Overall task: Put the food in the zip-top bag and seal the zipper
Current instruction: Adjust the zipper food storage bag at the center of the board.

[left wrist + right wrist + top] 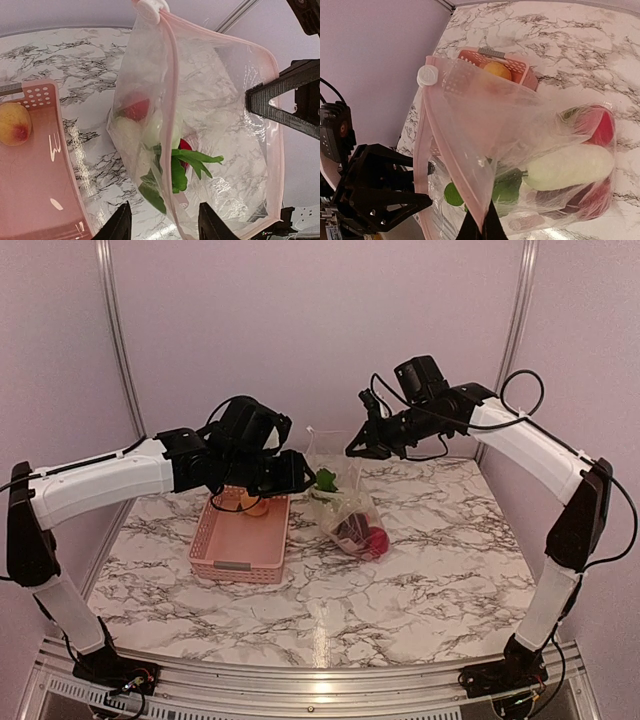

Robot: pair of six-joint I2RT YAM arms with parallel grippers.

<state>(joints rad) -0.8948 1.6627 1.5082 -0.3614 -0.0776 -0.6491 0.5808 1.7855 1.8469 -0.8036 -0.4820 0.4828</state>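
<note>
Left gripper [164,225]: black fingers stand partly apart at the mouth of the clear crinkly plastic zip-top bag [225,150]; nothing clamped between them that I can see; a green-leafed red toy vegetable [182,167] lies just beyond the tips, inside the bag, below the rim. Right gripper [479,227]: pinched tight on the bag's opposite rim, holding the mouth up and open while the bag's bottom rests on the table. Pink press-seal zipper strip [172,75] gapes wide; white round slider [150,7] at one end; unsealed.

Also in the bag: white oblong piece [570,167]; red piece [602,127]; a dark purple piece [348,530] low down, hard to make out. Left out: one yellow-orange peach-like fruit [14,124], alone in the pink plastic lattice basket [45,210], just beside the bag on the left arm's side. Judgement: mostly loaded; the peach to fetch, then the whole seal to run.

Surface: white grey-veined marble-patterned tabletop [430,570], glossy. Room: pale lilac walls; aluminium frame posts [118,340] at the back corners.
</note>
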